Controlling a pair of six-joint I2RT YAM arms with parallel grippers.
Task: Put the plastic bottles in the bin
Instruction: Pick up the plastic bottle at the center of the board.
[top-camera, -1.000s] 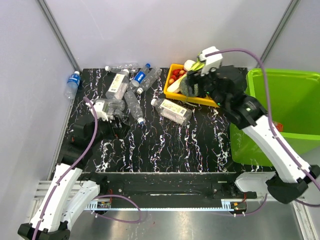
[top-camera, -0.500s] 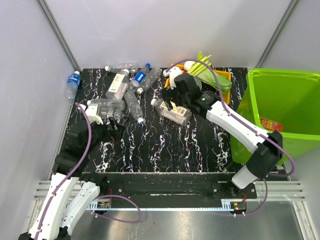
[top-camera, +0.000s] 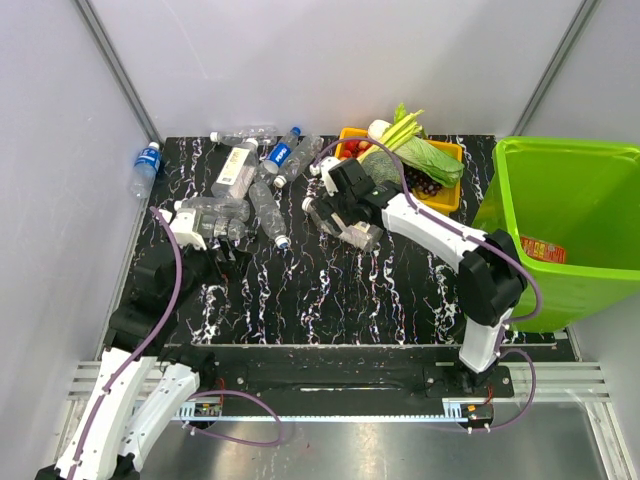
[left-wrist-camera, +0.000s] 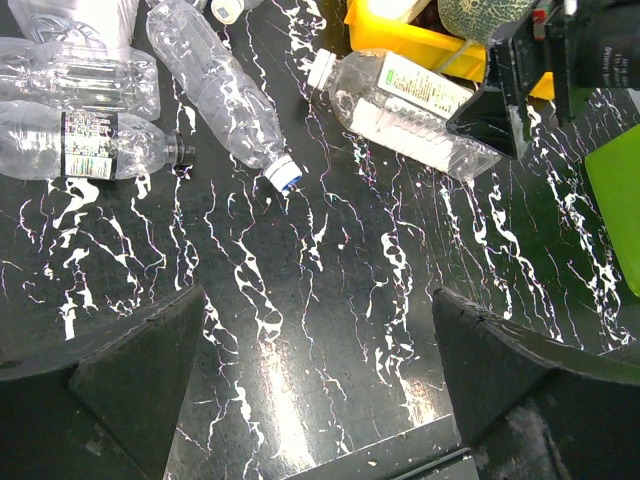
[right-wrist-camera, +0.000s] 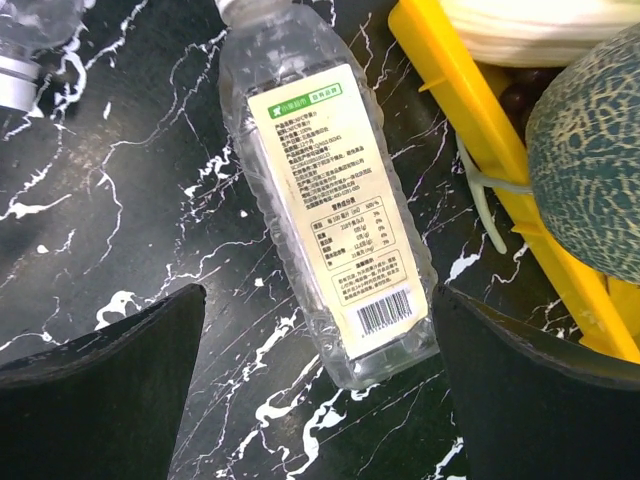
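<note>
far left, one bottle w/ a blue label (top-camera: 146, 163) lies off the black table (top-camera: 330, 290), next to the wall. then we see our left gripper (left-wrist-camera: 318, 372). its two fingers are wide apart w/ only table btwn them, so it holds nothing. just past it is a heap of clear bottles (top-camera: 245, 175) at the back left of the table, all lying down. one clear bottle w/ a blue and white cap (left-wrist-camera: 222, 92) points its cap toward the near edge. in the middle lies a bottle w/ a white and green label (right-wrist-camera: 322, 200), on its side, just beside the yellow tray (right-wrist-camera: 470, 110). our right gripper (right-wrist-camera: 320, 335) hangs over it w/ fingers wide apart, one on each side of the bottle, not squeezing it. the tray holds a green melon (right-wrist-camera: 590, 160) & other veg. far right is the big green bin (top-camera: 565, 146), by the table's right edge, well apart from the bottles.
</note>
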